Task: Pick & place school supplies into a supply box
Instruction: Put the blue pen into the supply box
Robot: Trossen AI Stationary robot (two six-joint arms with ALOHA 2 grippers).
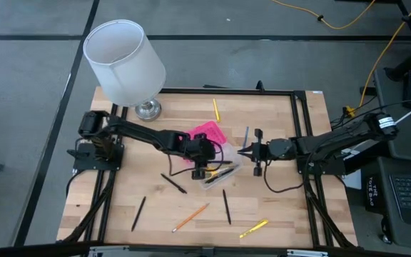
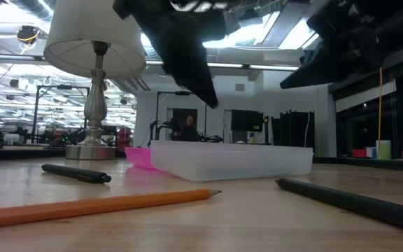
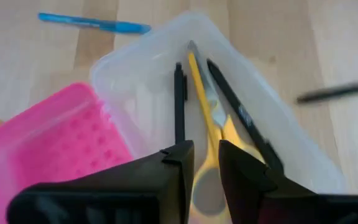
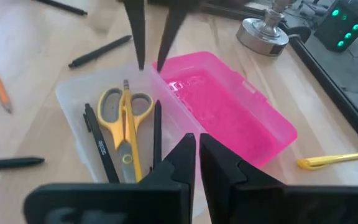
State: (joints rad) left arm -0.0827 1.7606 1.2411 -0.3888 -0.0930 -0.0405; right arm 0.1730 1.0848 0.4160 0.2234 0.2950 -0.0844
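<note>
The supply box lies open mid-table, its clear base (image 1: pixel 220 173) beside its pink lid (image 1: pixel 207 133). Inside the base lie yellow-handled scissors (image 4: pixel 124 118) and two black pens (image 4: pixel 101 146) (image 4: pixel 156 134). My left gripper (image 4: pixel 151 62) hangs above the base, pointing down, open, with nothing between its fingers; the left wrist view shows the scissors (image 3: pixel 219 124) below the gap. My right gripper (image 4: pixel 197 143) is shut and hovers above the box's right end, clear of it. Loose school supplies lie flat around the box.
A white lamp (image 1: pixel 123 61) stands at the far left. Loose on the table: two yellow pens (image 1: pixel 216 108), a blue pen (image 1: pixel 245 135), black pens (image 1: pixel 173 183) (image 1: pixel 138 213) (image 1: pixel 227 207), an orange pencil (image 1: pixel 191 217).
</note>
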